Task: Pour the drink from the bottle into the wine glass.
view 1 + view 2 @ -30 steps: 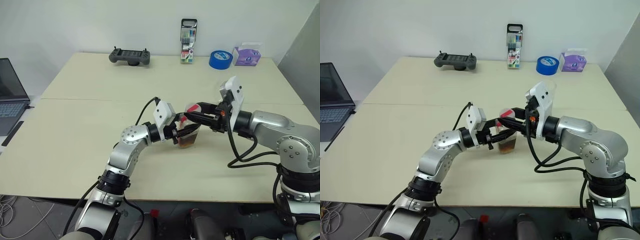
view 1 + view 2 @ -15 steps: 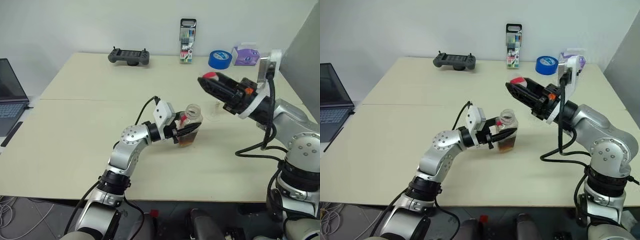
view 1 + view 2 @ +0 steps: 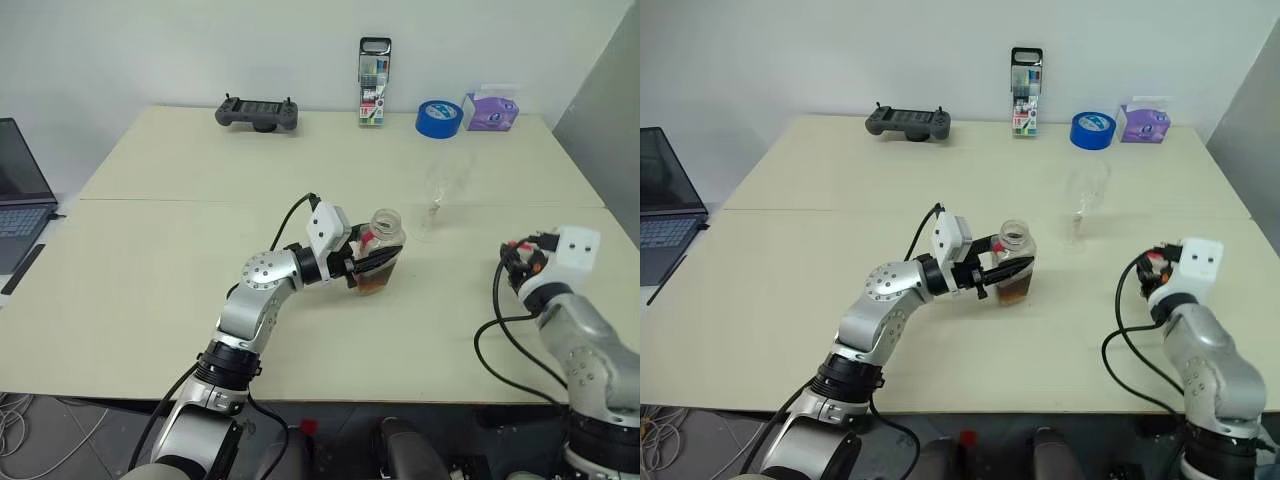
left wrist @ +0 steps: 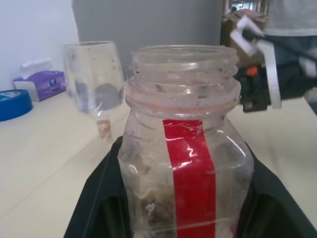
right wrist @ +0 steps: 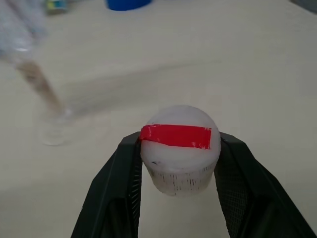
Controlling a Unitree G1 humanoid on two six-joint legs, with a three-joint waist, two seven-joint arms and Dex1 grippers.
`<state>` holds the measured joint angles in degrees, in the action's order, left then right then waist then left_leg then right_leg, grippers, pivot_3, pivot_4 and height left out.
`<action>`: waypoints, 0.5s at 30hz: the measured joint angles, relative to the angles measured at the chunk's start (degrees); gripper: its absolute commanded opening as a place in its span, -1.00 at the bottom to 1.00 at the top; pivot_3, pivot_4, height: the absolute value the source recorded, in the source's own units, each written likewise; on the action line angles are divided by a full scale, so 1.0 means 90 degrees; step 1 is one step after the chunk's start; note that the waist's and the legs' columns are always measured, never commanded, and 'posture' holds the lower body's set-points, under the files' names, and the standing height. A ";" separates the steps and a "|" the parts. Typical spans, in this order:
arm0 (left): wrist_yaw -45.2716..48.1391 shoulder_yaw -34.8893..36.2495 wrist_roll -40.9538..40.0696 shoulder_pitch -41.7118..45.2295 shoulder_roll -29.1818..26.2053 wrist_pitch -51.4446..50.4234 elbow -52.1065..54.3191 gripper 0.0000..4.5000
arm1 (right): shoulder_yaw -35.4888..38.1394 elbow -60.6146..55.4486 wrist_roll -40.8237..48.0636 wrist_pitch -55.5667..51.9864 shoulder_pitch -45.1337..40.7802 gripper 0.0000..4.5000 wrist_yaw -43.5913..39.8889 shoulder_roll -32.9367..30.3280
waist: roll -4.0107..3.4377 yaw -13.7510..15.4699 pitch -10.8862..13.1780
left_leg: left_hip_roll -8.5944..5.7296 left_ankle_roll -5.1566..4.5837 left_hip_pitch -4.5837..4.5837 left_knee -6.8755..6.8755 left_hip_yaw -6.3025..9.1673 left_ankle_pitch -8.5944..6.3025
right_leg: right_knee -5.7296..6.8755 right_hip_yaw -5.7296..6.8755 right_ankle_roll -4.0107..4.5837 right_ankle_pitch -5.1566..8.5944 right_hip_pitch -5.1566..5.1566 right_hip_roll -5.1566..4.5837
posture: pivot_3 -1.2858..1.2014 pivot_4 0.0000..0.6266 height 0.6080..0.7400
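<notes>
The bottle [image 3: 384, 252] stands on the table's middle with its mouth uncapped and a red strip down its side. The drink [image 3: 374, 285] lies dark and low in its base. My left gripper [image 3: 372, 262] is shut on the bottle's body [image 4: 183, 148], its fingers on both sides. The wine glass [image 3: 441, 190] stands empty and upright just behind and to the right of the bottle. Low at the table's right front, my right gripper [image 5: 179, 148] is shut on the whitish cap [image 5: 181, 171], which has red tape across its top.
Along the table's far edge stand a game controller [image 3: 258, 112], a tall marker case [image 3: 375, 82], a blue tape roll [image 3: 440, 117] and a purple tissue pack [image 3: 492, 110]. A laptop [image 3: 20, 190] sits at the far left.
My right gripper has left the bottle's mouth with the cap in it, swinging right and down to the table's right front. The left gripper and bottle stayed still.
</notes>
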<state>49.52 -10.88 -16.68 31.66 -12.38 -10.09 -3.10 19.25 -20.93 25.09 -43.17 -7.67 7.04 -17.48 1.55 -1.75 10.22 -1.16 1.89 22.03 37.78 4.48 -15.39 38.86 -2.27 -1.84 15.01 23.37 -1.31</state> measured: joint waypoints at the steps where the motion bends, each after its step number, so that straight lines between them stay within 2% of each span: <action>1: -0.0001 0.0003 0.0000 0.0016 -0.0002 0.0000 -0.0003 -0.17 | -0.0017 0.0159 -0.0118 0.0051 0.0071 -0.24 0.0082 0.0159 | 0.0000 -0.0008 0.0000 | 0.0002 0.0000 -0.0001 -0.0001 -0.0002 0.0000 | 0.0000 0.0000 0.0000 0.0000 0.0000 0.0003 | 0.03 -0.52 1.00; 2: -0.0001 0.0002 0.0000 0.0033 -0.0001 0.0000 -0.0010 -0.17 | -0.0025 0.0339 -0.0190 0.0086 0.0099 0.09 0.0135 0.0317 | -0.0004 -0.0013 0.0002 | 0.0002 0.0000 -0.0003 -0.0001 -0.0004 0.0000 | 0.0001 0.0000 0.0001 0.0000 0.0000 0.0003 | 0.03 -0.52 1.00; 4: 0.0001 0.0007 0.0000 0.0063 -0.0004 0.0000 -0.0021 -0.17 | -0.0008 0.0578 -0.0221 0.0134 0.0022 0.33 0.0209 0.0521 | -0.0014 -0.0013 0.0004 | 0.0000 0.0000 -0.0004 0.0000 -0.0008 0.0000 | 0.0001 0.0001 0.0001 0.0000 0.0000 0.0003 | 0.03 -0.52 1.00; 8: -0.0014 0.0012 0.0001 0.0070 -0.0024 0.0000 -0.0054 -0.17 | 0.0067 0.0706 -0.0270 0.0119 -0.0352 0.99 0.0243 0.0498 | -0.0016 0.0000 0.0005 | -0.0002 0.0000 -0.0002 0.0000 -0.0006 0.0000 | 0.0000 0.0004 0.0000 0.0000 -0.0001 0.0002 | 0.03 -0.52 1.00; 15: -0.0358 0.0357 -0.0001 0.0166 -0.0007 -0.0050 -0.0264 -0.17 | 0.0008 0.0339 -0.0661 -0.0670 -0.0307 1.00 0.0370 0.0105 | -0.0016 0.0009 0.0006 | -0.0003 0.0000 0.0000 0.0002 -0.0003 0.0000 | 0.0000 0.0004 0.0000 0.0000 0.0000 0.0000 | 0.03 -0.52 1.00</action>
<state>46.30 -7.67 -16.69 33.15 -12.45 -10.53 -5.47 19.32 -17.87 19.15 -49.21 -10.43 10.37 -16.53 1.41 -1.67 10.27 -1.19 1.89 22.03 37.80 4.45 -15.39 38.86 -2.24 -1.84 15.01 23.37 -1.31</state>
